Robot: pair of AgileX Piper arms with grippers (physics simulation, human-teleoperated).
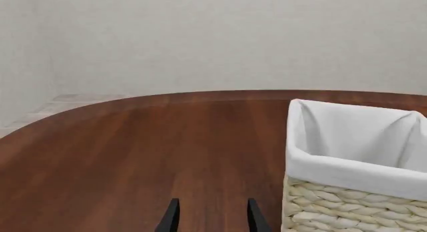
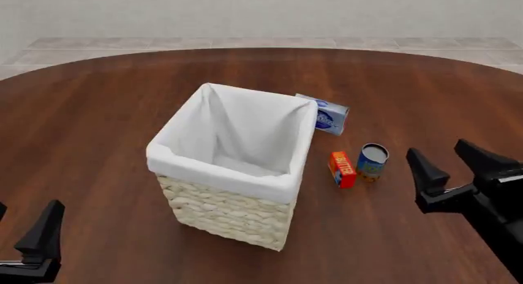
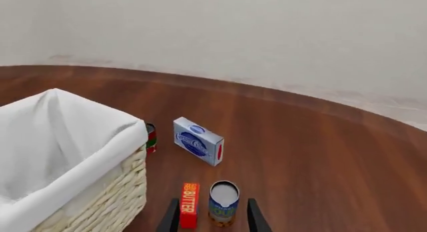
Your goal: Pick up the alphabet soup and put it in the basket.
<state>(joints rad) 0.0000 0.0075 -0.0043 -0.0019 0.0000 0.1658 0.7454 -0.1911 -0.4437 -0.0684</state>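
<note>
The alphabet soup (image 2: pixel 373 161), a small blue can with an orange-yellow lower band and a silvery top, stands upright on the table right of the basket (image 2: pixel 222 177). My right gripper (image 2: pixel 440 152) is open and empty, hovering right of the can and apart from it. In the right wrist view the can (image 3: pixel 224 204) stands ahead, in line with the gap between the open fingers (image 3: pixel 173 217). My left gripper (image 2: pixel 24 221) is open and empty at the front left, away from the basket. The left wrist view shows its fingers (image 1: pixel 172 218) over bare table, with the basket (image 1: pixel 347 168) to one side.
A red-orange rectangular box (image 2: pixel 343 169) stands close beside the can, between it and the basket. A blue-and-white flat box (image 2: pixel 326 115) lies behind them near the basket's far corner. A small red-and-green can (image 3: pixel 151 137) shows behind the basket.
</note>
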